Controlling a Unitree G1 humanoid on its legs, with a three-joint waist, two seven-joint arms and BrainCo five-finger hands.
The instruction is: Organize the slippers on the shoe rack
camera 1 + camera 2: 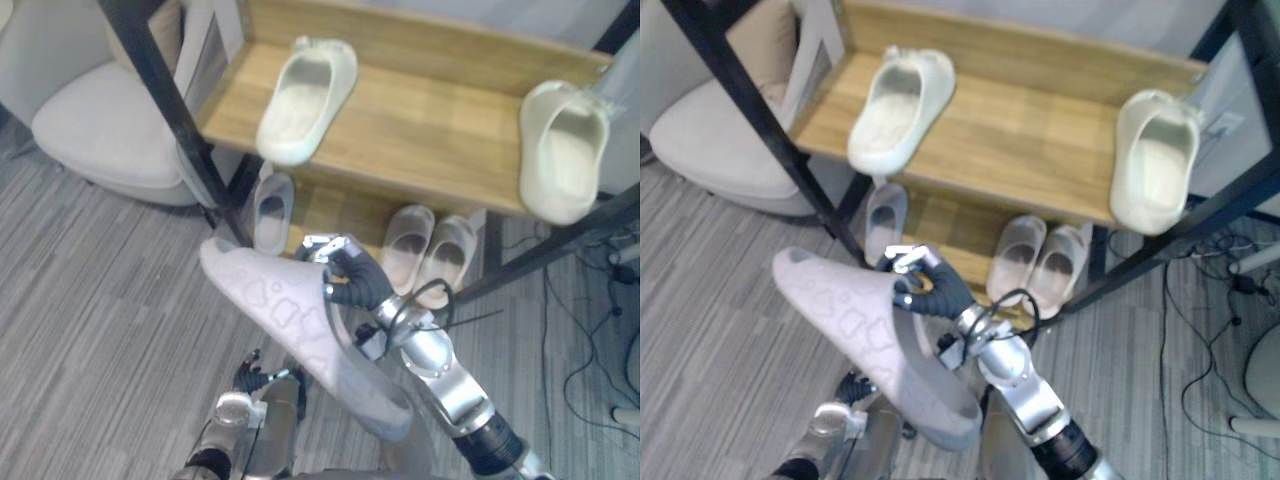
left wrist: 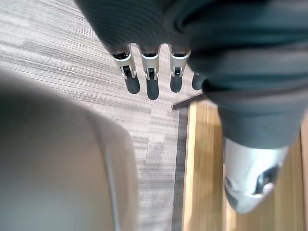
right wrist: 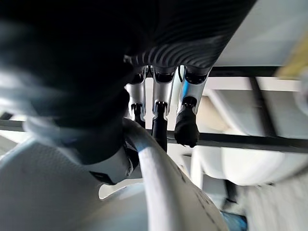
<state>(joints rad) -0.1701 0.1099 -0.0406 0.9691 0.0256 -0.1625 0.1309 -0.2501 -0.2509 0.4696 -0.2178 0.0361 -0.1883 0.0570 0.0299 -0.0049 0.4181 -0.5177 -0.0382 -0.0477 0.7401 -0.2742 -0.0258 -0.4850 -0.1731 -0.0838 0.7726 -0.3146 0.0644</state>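
Observation:
My right hand (image 1: 355, 280) is shut on a pale lilac slipper (image 1: 290, 320), held patterned upper facing up in the air in front of the shoe rack (image 1: 420, 130). In the right wrist view its fingers (image 3: 159, 120) curl over the slipper's rim (image 3: 163, 192). Two cream slippers lie on the top shelf, one at the left (image 1: 305, 95) and one at the right end (image 1: 562, 150). On the lower shelf are a grey slipper (image 1: 272, 210) and a pinkish pair (image 1: 407, 245) side by side. My left hand (image 1: 250, 378) hangs low with straight fingers (image 2: 151, 77), holding nothing.
A beige armchair (image 1: 100, 120) stands left of the rack, close to its black post (image 1: 170, 110). Cables (image 1: 600, 330) trail over the grey striped carpet at the right. The middle of the top shelf is bare wood.

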